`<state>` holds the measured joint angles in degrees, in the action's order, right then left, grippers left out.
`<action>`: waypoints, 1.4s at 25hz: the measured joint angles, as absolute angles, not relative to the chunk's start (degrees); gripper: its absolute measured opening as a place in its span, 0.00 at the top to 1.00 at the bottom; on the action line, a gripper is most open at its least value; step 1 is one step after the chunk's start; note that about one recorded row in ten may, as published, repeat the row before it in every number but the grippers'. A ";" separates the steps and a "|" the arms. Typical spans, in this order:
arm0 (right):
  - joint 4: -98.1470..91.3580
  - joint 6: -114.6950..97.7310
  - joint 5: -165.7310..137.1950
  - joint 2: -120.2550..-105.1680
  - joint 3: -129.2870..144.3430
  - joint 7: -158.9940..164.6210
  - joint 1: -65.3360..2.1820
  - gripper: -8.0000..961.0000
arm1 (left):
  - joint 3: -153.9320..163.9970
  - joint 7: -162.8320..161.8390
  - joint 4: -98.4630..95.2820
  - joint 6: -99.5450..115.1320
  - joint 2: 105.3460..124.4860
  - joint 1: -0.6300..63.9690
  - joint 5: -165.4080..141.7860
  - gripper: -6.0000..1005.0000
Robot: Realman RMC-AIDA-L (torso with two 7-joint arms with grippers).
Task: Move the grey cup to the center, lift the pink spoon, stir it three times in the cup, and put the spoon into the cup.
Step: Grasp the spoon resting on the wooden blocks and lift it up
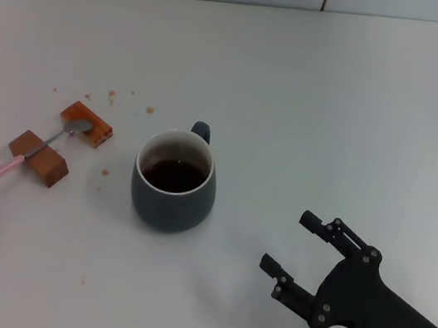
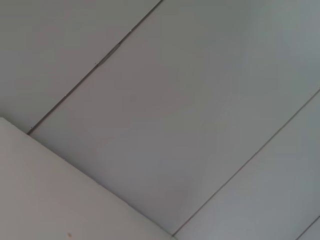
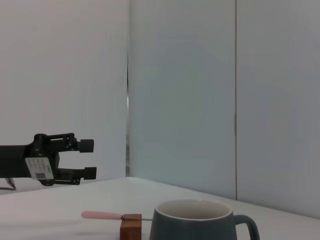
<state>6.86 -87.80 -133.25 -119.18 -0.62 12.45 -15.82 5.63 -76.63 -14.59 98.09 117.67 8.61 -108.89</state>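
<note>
The cup [image 1: 174, 180], full of dark liquid, stood left of centre in the head view, handle toward the top. The spoon [image 1: 32, 152] lay at mid-left across two wooden blocks [image 1: 61, 143], pink handle toward the left edge. The right gripper [image 1: 300, 245] hung at lower right, jaws released, well apart from the cup. The left gripper [image 3: 89, 159], jaws spread and empty, sat at the left edge near the spoon handle. A clumsy grasp could likely knock the spoon off the blocks or slop liquid onto the tabletop [image 1: 338, 108].
</note>
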 joint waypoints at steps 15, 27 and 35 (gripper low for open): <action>7.28 -85.70 -133.28 -119.18 -0.16 12.73 -16.94 0.21 | 1.79 -81.76 -14.35 95.38 117.34 6.94 -108.89 0.20; 7.30 -85.69 -133.40 -119.18 -0.08 12.82 -17.22 0.21 | 2.24 -84.57 -13.55 92.92 117.81 6.45 -109.47 0.20; 7.22 -85.69 -133.42 -119.18 -0.09 12.92 -17.23 0.21 | 2.35 -86.34 -13.32 90.35 117.85 6.22 -109.77 0.20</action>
<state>7.22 -85.69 -133.42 -119.18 -0.09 12.92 -17.23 2.35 -86.34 -13.32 90.35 117.85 6.22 -109.77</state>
